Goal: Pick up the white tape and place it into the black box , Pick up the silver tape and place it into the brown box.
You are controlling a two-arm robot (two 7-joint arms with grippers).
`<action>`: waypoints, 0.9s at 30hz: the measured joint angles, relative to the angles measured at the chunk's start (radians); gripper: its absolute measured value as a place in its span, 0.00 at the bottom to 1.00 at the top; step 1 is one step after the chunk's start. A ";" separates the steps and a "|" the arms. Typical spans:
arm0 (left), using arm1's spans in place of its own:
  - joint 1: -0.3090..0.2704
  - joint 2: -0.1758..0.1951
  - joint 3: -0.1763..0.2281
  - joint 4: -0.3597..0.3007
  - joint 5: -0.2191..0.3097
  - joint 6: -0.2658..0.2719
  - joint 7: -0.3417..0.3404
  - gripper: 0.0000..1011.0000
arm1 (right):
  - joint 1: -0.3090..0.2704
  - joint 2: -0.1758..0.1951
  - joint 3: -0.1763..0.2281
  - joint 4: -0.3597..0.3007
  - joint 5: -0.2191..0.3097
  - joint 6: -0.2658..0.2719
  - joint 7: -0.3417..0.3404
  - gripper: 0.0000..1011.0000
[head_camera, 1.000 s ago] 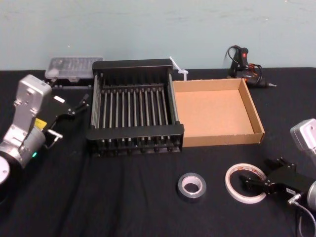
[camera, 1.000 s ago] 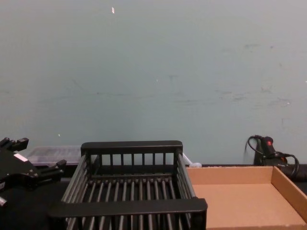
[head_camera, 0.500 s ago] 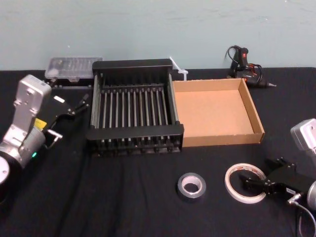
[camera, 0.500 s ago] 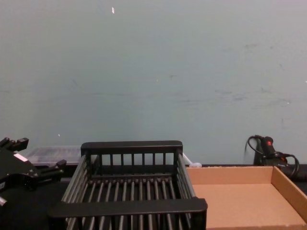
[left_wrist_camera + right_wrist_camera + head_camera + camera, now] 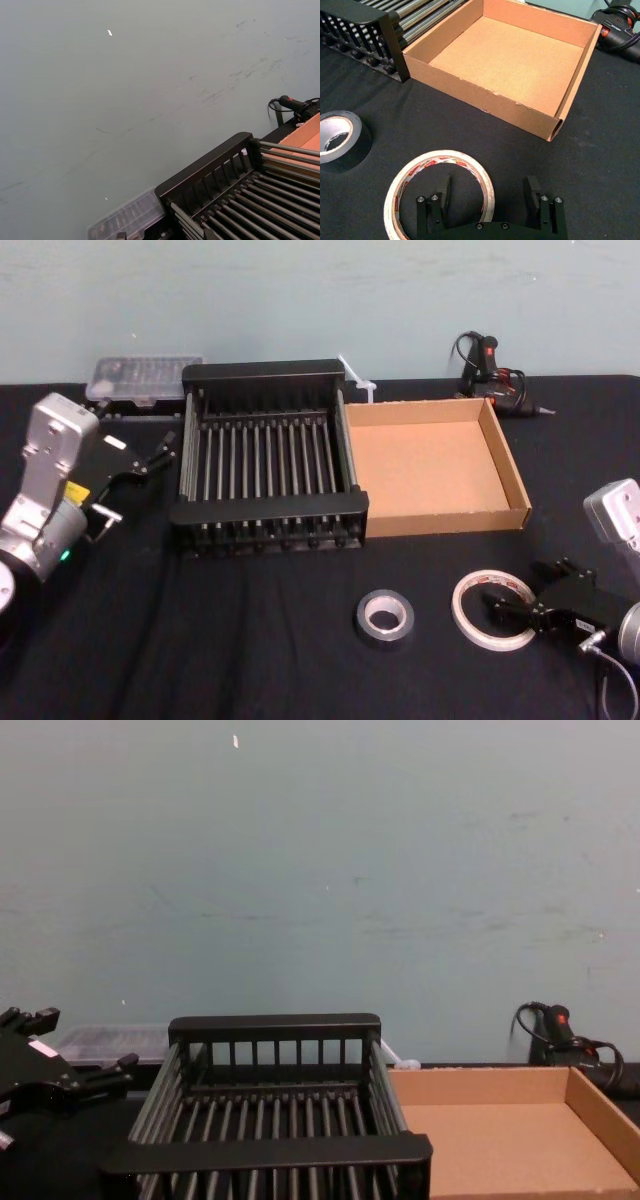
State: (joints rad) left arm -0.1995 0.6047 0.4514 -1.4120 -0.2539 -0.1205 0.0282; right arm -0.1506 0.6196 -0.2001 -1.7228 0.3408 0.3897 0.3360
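Observation:
The white tape lies flat on the black cloth at the front right. My right gripper is open and low over it; in the right wrist view one finger sits inside the white tape's hole and the other outside its wall, gripper. The silver tape lies flat to its left. Behind stand the black box and, touching its right side, the brown box, both with nothing inside. My left gripper hovers open left of the black box.
A clear plastic case sits behind the black box's left corner, and a glue gun with cable lies at the back right. White zip ties lie behind the boxes. Bare black cloth spreads in front of the boxes.
The head view has shifted slightly to the left. My right gripper stays around the white tape's wall, hardly moved. The left arm holds still.

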 joint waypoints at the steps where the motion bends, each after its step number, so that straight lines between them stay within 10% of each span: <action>1: 0.000 0.000 0.000 0.000 0.000 0.000 0.000 0.99 | 0.000 0.000 0.000 0.000 0.000 0.000 0.000 0.95; 27: 0.000 0.000 0.000 0.000 0.000 0.000 0.000 0.99 | 0.000 0.000 0.000 -0.001 0.001 0.000 -0.001 0.21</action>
State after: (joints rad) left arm -0.1995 0.6047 0.4514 -1.4120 -0.2539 -0.1205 0.0283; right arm -0.1506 0.6197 -0.2002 -1.7234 0.3415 0.3897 0.3355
